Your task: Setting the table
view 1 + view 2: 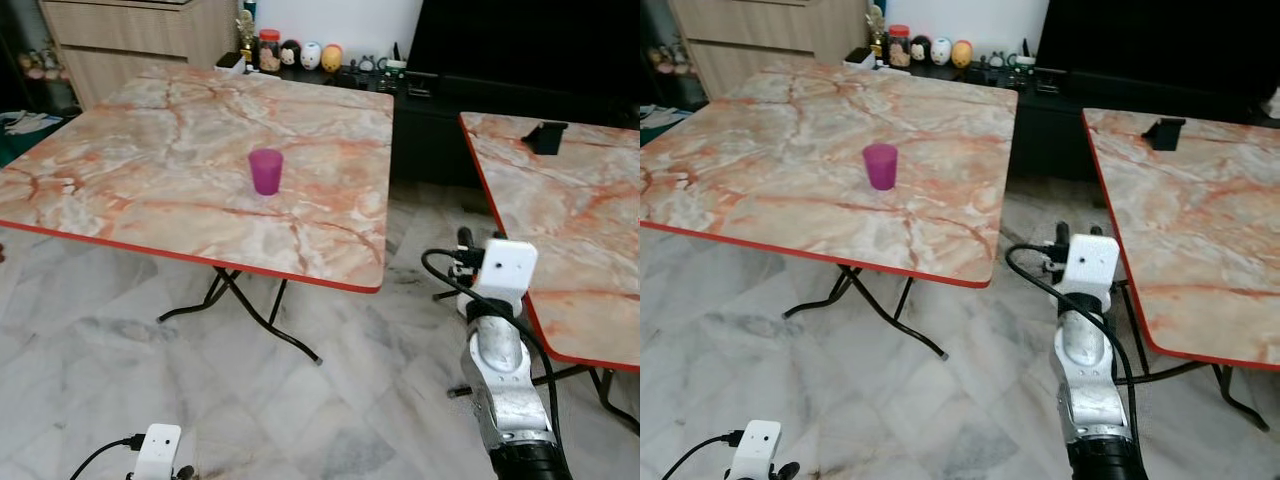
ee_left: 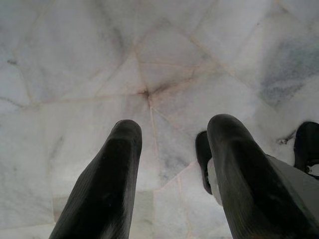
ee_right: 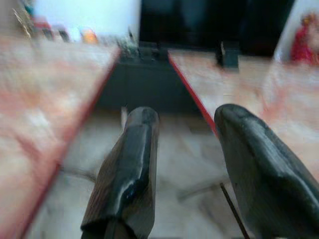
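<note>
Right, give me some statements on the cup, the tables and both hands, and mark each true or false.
1. The purple cup stands upright on the left table. True.
2. The right hand holds the cup. False: it is open and empty, raised over the floor between the tables.
3. A small black object sits on the right table. True.
4. The left hand rests on the left table. False: it hangs low, pointing at the marble floor.

two marble tables (image 1: 150,170), one purple cup (image 1: 266,171), one black stand (image 1: 545,137).
</note>
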Motion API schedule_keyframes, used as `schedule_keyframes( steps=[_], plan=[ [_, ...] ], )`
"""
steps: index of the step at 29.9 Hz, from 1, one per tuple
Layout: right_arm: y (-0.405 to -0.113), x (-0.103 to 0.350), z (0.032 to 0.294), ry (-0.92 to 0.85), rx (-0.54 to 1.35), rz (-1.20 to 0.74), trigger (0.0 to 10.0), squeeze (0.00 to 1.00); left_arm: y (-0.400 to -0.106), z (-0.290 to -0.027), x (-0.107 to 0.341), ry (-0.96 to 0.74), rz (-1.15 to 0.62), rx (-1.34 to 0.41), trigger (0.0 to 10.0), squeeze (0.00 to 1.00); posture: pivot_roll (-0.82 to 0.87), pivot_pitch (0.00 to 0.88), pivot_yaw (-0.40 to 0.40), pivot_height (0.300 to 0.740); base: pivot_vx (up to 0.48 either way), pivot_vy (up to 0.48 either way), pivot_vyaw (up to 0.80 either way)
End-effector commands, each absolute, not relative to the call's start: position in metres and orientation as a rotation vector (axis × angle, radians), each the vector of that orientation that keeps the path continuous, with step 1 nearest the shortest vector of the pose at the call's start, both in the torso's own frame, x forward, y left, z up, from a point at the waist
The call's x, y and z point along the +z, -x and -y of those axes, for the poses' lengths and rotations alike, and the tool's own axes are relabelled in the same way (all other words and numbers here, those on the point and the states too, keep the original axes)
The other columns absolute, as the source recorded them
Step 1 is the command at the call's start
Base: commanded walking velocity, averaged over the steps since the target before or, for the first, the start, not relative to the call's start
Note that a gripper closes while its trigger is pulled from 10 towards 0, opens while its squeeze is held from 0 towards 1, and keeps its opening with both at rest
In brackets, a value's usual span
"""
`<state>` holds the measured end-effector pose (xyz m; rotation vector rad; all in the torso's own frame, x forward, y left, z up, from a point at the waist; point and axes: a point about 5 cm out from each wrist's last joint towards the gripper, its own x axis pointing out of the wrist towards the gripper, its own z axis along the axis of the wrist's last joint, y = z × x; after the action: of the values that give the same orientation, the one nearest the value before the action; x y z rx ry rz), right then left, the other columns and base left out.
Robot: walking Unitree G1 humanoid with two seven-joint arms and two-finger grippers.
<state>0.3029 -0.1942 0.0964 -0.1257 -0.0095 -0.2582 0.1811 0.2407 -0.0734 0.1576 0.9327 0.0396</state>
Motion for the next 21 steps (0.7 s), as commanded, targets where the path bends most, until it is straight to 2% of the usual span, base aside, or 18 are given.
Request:
schedule_keyframes(
  steps=[1,6,7,8,12,15,17,21],
  plan=[
    [-0.294,0.07,0.204,0.11,-0.278,-0.085,10.0,0.0,-0.18,-0.238,-0.075,-0.157,-0.945,0.023,10.0,0.0,0.05,0.0,-0.048,0.728,0.0,0.0,0.0],
    [-0.27,0.018,0.211,0.088,-0.289,-0.304,10.0,0.0,-0.18,-0.238,-0.075,-0.156,-0.944,0.024,10.0,0.0,0.05,0.0,-0.049,0.728,0.0,0.0,0.0],
    [-0.253,-0.006,0.213,0.092,-0.287,-0.416,10.0,0.0,-0.18,-0.238,-0.075,-0.155,-0.944,0.025,10.0,0.0,0.05,0.0,-0.05,0.728,0.0,0.0,0.0],
    [-0.253,-0.006,0.213,0.092,-0.287,-0.416,10.0,0.0,-0.18,-0.238,-0.075,-0.155,-0.944,0.025,10.0,0.0,0.05,0.0,-0.05,0.728,0.0,0.0,0.0],
    [-0.22,-0.044,0.21,0.113,-0.24,-0.61,10.0,0.0,-0.181,-0.238,-0.075,-0.157,-0.944,0.026,10.0,0.0,0.05,0.0,-0.043,0.728,0.0,0.0,0.0],
    [-0.207,-0.056,0.207,0.117,-0.213,-0.68,10.0,0.0,-0.181,-0.238,-0.074,-0.158,-0.943,0.027,10.0,0.0,0.05,0.0,-0.041,0.728,0.0,0.0,0.0],
    [-0.188,-0.07,0.206,0.116,-0.2,-0.777,10.0,0.0,-0.181,-0.238,-0.074,-0.16,-0.943,0.027,10.0,0.0,0.05,0.0,-0.041,0.728,0.0,0.0,0.0],
    [-0.164,-0.084,0.208,0.118,-0.247,-0.889,10.0,0.0,-0.181,-0.238,-0.074,-0.16,-0.944,0.03,10.0,0.0,0.06,0.0,-0.04,0.728,0.0,0.0,0.0]
  ],
)
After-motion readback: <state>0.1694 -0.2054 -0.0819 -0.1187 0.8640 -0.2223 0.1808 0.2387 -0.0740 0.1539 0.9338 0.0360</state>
